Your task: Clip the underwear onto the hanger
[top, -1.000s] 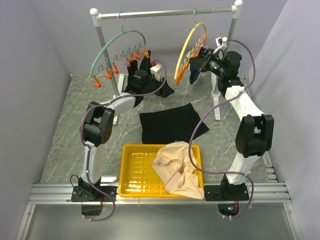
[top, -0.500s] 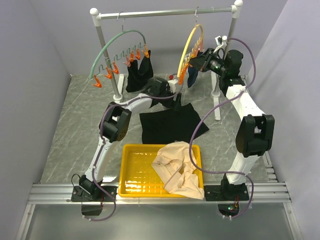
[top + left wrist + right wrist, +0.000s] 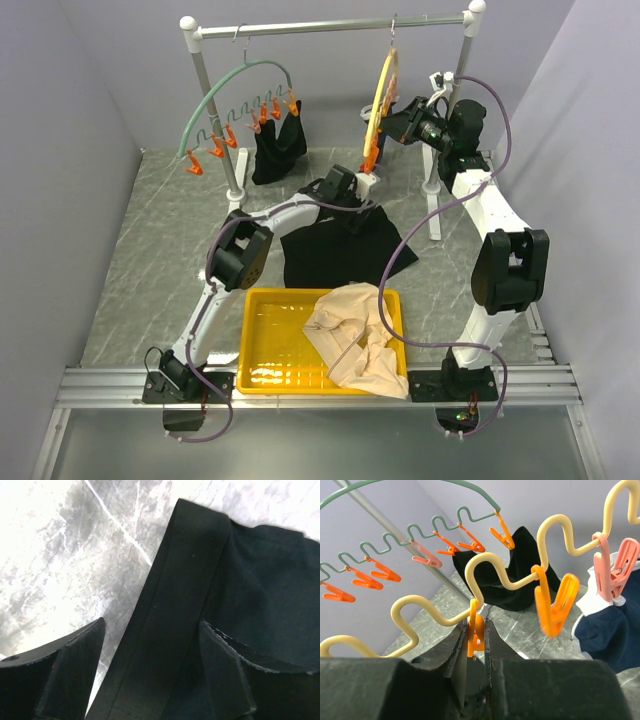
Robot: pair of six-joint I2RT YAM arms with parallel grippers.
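Observation:
The black underwear lies flat on the marble table; its waistband fills the left wrist view. My left gripper is open just above its far edge, fingers astride the waistband. The pale yellow hanger hangs from the rail at the right, turned edge-on. Its wavy wire shows in the right wrist view. My right gripper is shut on an orange clip of that hanger. A second orange clip swings beside it.
A green hanger with orange clips holds a black garment on the left. A navy white-trimmed garment hangs from a pink clip. A yellow tray holds a beige garment. Rack posts stand near both arms.
My left arm has swung from the green hanger right and down to the underwear's far edge. The yellow hanger has turned edge-on in the right gripper's hold.

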